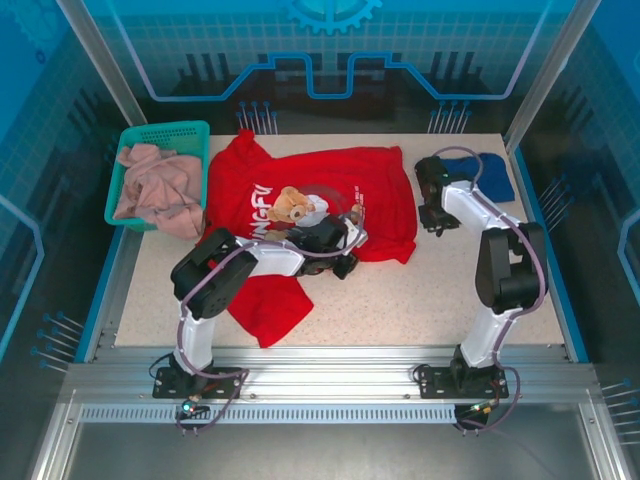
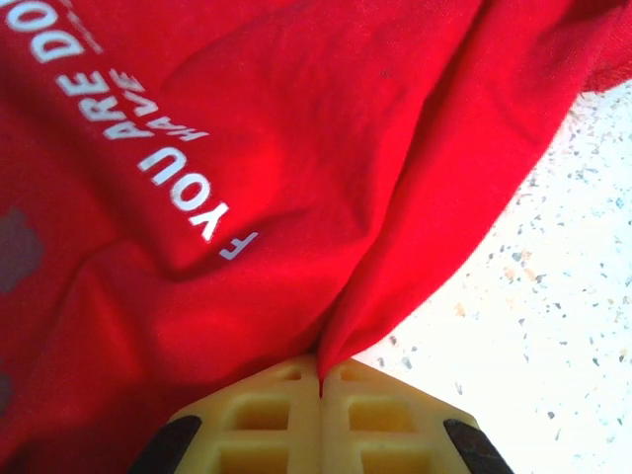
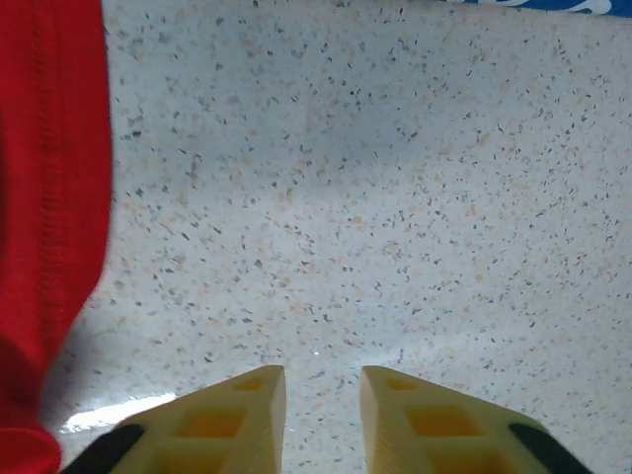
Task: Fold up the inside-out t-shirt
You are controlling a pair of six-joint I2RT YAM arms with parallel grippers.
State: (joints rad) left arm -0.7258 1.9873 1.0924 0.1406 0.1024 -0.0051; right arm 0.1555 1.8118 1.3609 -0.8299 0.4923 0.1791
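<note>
The red inside-out t-shirt lies spread over the middle and left of the table, its bear print facing up, one flap hanging toward the near edge. My left gripper sits at the shirt's near side edge, shut on a pinched fold of the red cloth, which rises between its yellow fingertips. White lettering shows on the cloth beside the pinch. My right gripper hovers open over bare speckled tabletop, just right of the shirt's hemmed edge, with nothing between its fingers.
A green basket at the back left holds a pale pinkish-beige garment. A dark blue t-shirt lies at the back right behind the right arm. Bare tabletop stretches along the near right.
</note>
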